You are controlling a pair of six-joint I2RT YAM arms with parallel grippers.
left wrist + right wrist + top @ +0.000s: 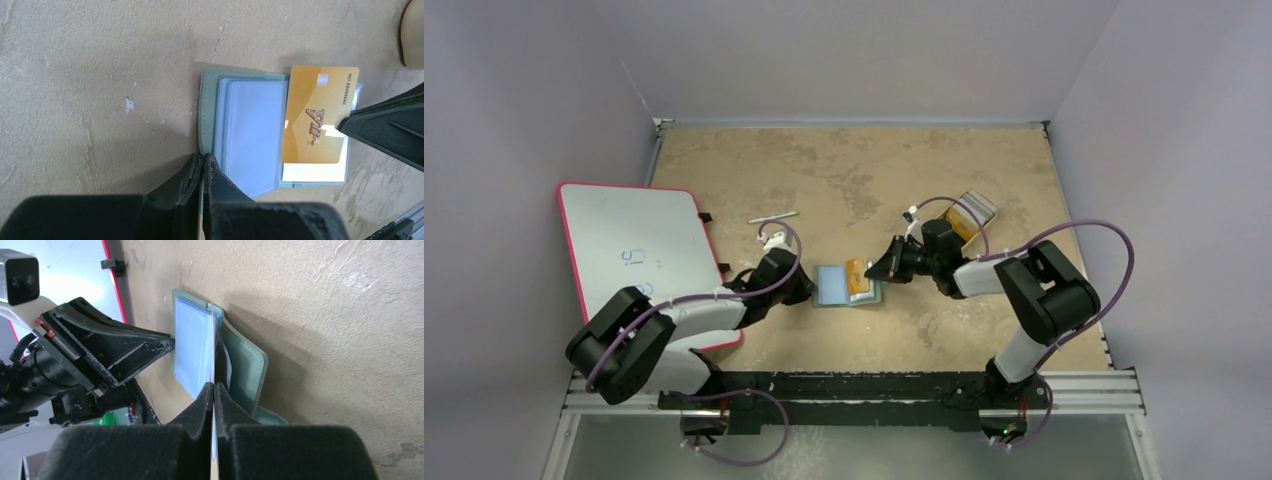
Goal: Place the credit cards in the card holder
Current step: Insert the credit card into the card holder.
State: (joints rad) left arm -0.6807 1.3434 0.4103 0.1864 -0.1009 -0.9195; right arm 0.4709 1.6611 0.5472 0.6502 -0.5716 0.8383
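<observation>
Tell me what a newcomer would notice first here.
The open card holder in the middle draws the eye, with a gold VIP card lying across its right half. Both arms meet there: the shut left gripper sits at the holder's left edge, and the right gripper pinches the card's edge. Further left lies a white board with a pink rim.

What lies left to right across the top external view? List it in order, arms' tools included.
Whiteboard → left tool → card holder → yellow-orange card → right tool → tan tray.
</observation>
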